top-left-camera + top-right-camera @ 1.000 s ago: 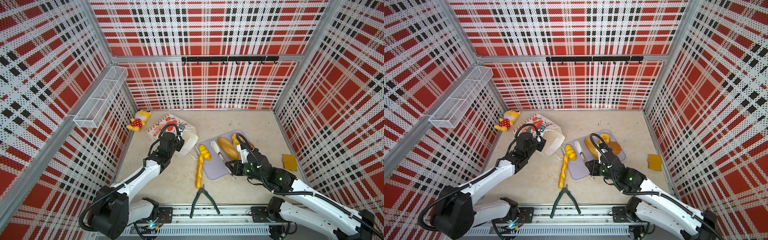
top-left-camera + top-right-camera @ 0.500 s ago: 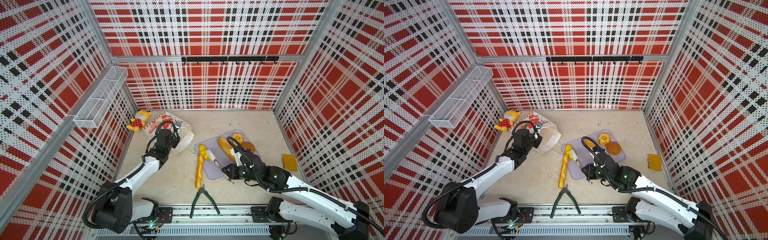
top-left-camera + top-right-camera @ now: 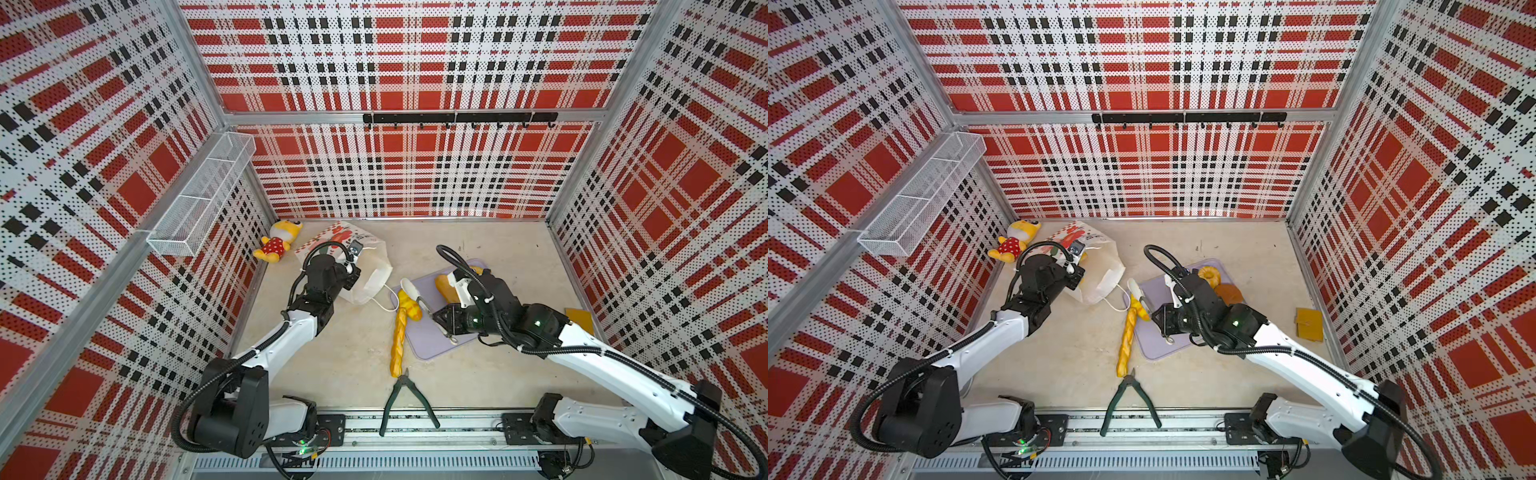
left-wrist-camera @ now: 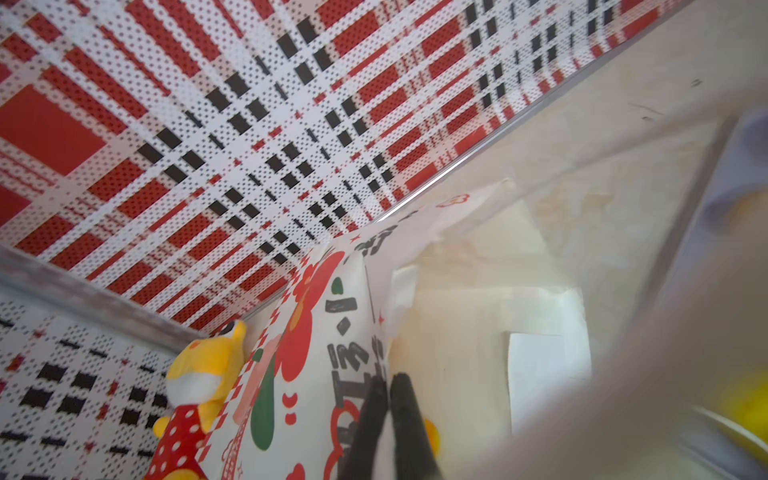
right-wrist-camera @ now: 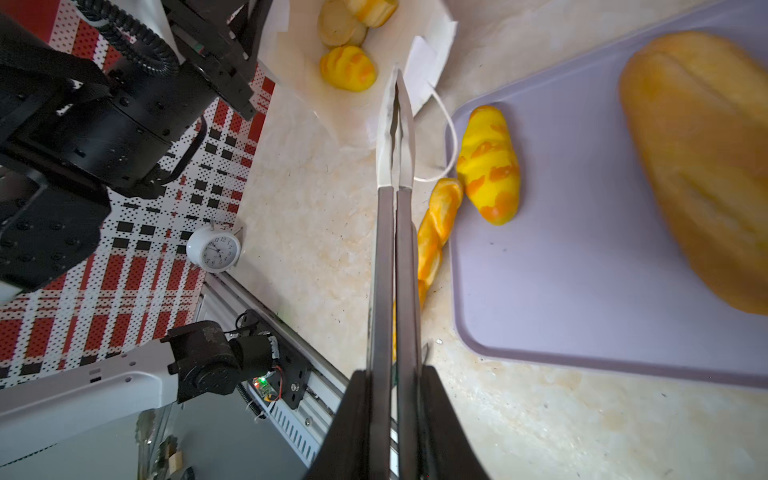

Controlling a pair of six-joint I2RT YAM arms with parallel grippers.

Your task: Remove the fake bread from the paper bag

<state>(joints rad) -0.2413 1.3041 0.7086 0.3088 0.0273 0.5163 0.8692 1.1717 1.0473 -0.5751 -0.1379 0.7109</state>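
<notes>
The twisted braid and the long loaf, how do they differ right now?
The twisted braid is thin and rope-like; the long loaf is thick and rounded. The braid lies on the bare table beside the lilac tray; the loaf lies on the tray. Both are golden toy breads, out of the paper bag, and neither is held.

A blurred pale shape (image 4: 623,395), too blurred to identify, hides part of the white red-flowered paper bag (image 4: 316,332) in the left wrist view, while the long golden toy loaf (image 5: 706,166) runs off the right wrist picture's edge.
</notes>
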